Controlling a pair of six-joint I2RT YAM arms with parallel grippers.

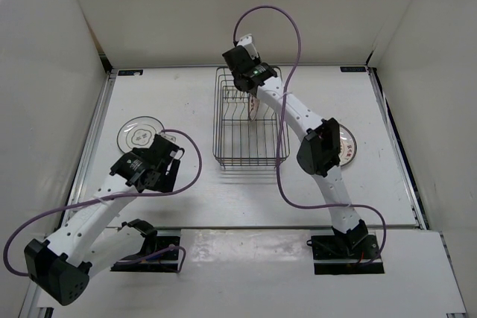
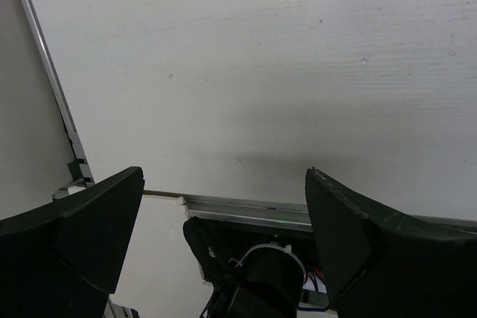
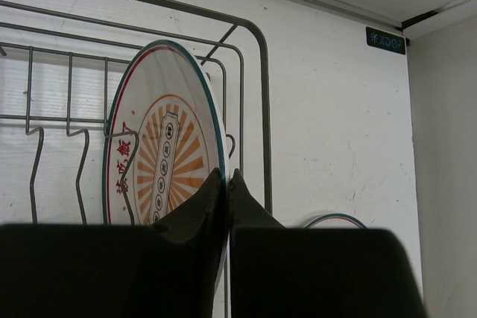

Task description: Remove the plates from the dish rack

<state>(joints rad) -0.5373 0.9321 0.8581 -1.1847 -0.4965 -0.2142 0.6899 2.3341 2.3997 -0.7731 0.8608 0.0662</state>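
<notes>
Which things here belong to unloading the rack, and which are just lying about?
Job: dish rack; orange-patterned plate, pinched by right end effector; grey-ringed plate; third plate.
Lying about: purple cables; blue label.

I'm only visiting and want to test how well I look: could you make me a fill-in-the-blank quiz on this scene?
1. The rack holds just ____ plate.
2. The right claw is shut on the rim of the orange plate, which stands ____ in its slot.
3. The grey plate lies flat on the table, on the robot's ____ side.
4. The left claw is ____ and holds nothing.
Missing words: one; upright; left; open.
</notes>
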